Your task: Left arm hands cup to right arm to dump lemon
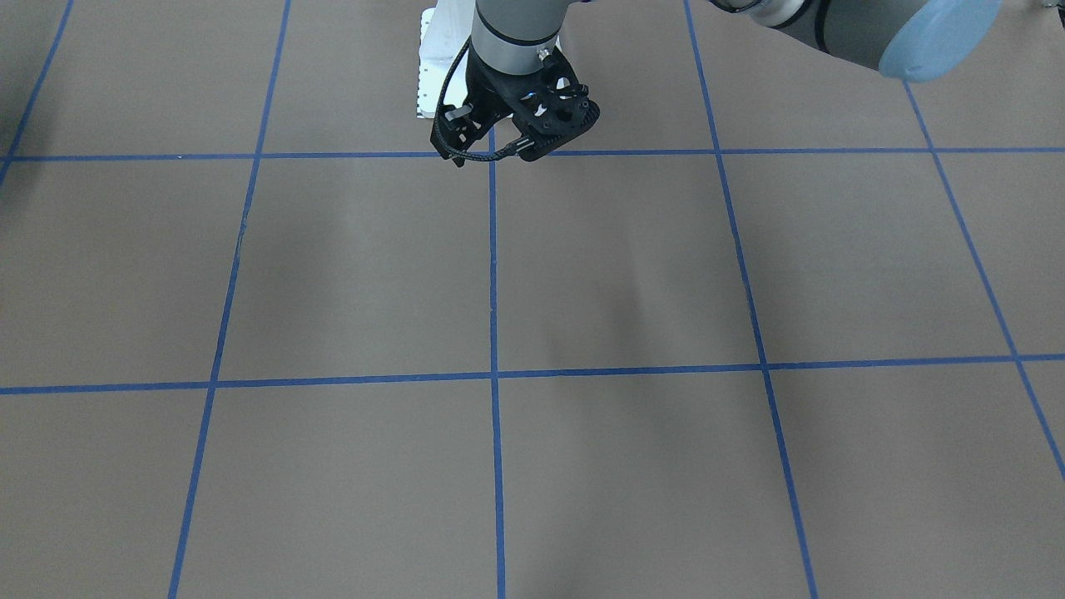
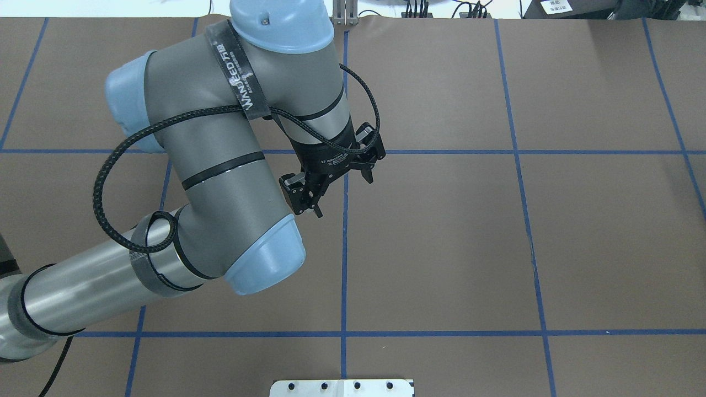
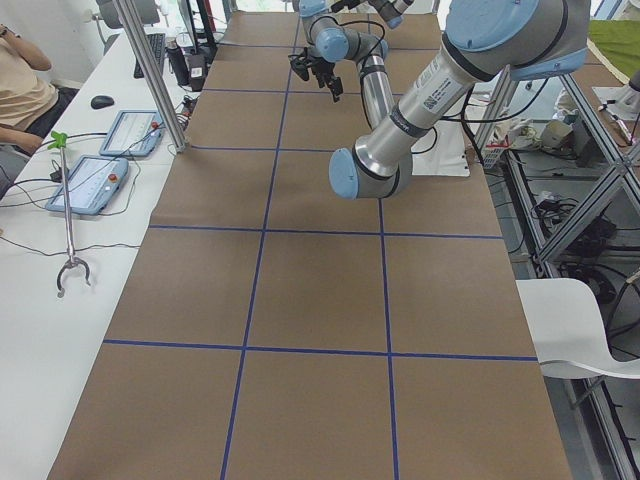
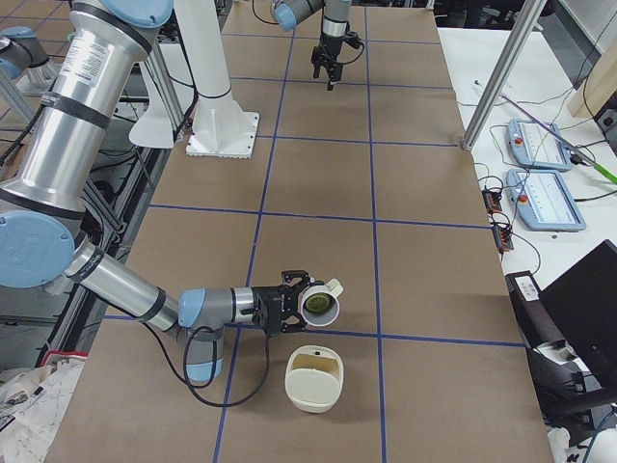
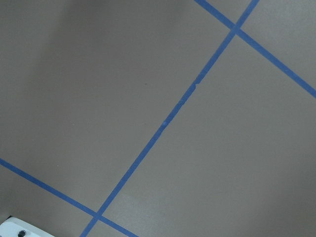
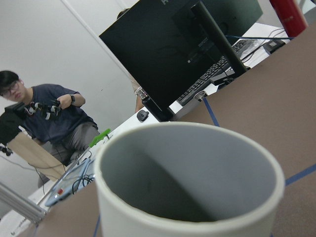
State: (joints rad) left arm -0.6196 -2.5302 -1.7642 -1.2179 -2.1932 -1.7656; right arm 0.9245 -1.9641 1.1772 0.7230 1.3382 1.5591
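Got the cup (image 4: 321, 304) mostly upright, a bit tilted, out at the tip of the right arm (image 4: 125, 287), low over the brown table (image 4: 424, 241). Mouth aimed mostly up, handle poking out. White outside, greyish inside. The right gripper (image 4: 297, 307) has it clamped across the body. Then got the left arm (image 2: 220, 165) well apart at the far end, grey with light-blue caps. Left gripper (image 2: 342, 190) points down over a blue line (image 2: 345, 259), fingers spread.

A robotics lab is showing itself: the left arm (image 2: 220, 165) and right arm (image 4: 87, 106) are reaching over a brown counter (image 3: 320, 290) gridded in blue tape (image 1: 493, 266), with teach pendants (image 4: 545, 200), a monitor (image 6: 163, 44) and a keyboard (image 6: 207, 85) sitting alongside.
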